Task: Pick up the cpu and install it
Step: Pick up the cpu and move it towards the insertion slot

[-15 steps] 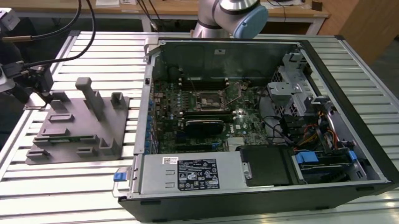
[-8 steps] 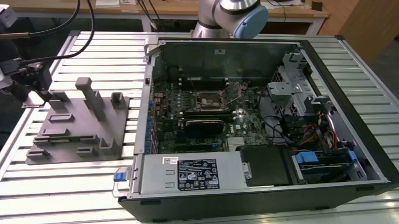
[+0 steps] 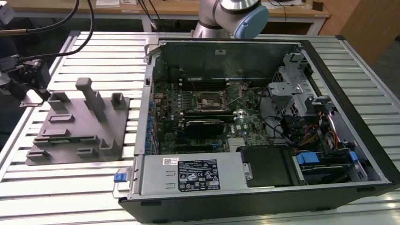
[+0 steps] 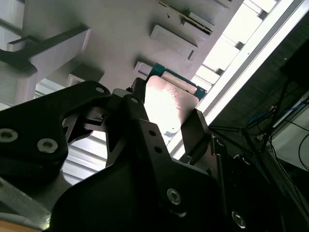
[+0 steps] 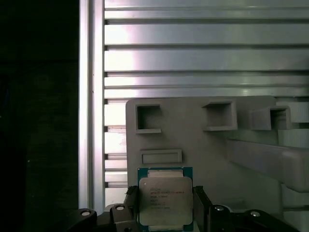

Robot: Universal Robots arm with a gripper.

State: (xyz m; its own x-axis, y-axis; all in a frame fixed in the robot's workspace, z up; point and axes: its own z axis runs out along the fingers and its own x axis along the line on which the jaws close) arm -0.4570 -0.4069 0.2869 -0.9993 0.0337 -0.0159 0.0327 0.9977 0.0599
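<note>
Closest to my wrist cameras is the black end effector [image 5: 165, 192], and I see its two fingers [image 5: 131, 202] pressed against opposite edges of the small flat square cpu [image 5: 165, 200], silvery metal on top with a teal-green rim. My second wrist view shows the same pinch: the end effector [image 4: 167, 102] has the cpu [image 4: 171, 99] clamped between its fingers, the metal top glaring in the light. The chip is raised off the surface, not resting on it.

Behind it lies a flat grey plastic fixture plate [image 5: 212, 154] with rectangular recesses and raised blocks. The cpu is held above the plate's edge, near a shallow rectangular pocket [image 5: 161, 156]. Under the plate runs the slatted aluminium table [image 5: 193, 58].

On my exterior view the grey plate [image 3: 69, 136] lies at the exterior view's left, and the arm's dark wrist hardware [image 3: 25, 79] hangs by its far corner. Well apart, toward the exterior view's right, an open black computer case [image 3: 250, 211] lies on the table [image 3: 75, 187]. Its green motherboard [image 3: 250, 122] is exposed, with a square black metal-framed socket [image 3: 209, 101] near the middle. The arm's grey and blue joint [image 3: 240, 16] stands behind the case.
</note>
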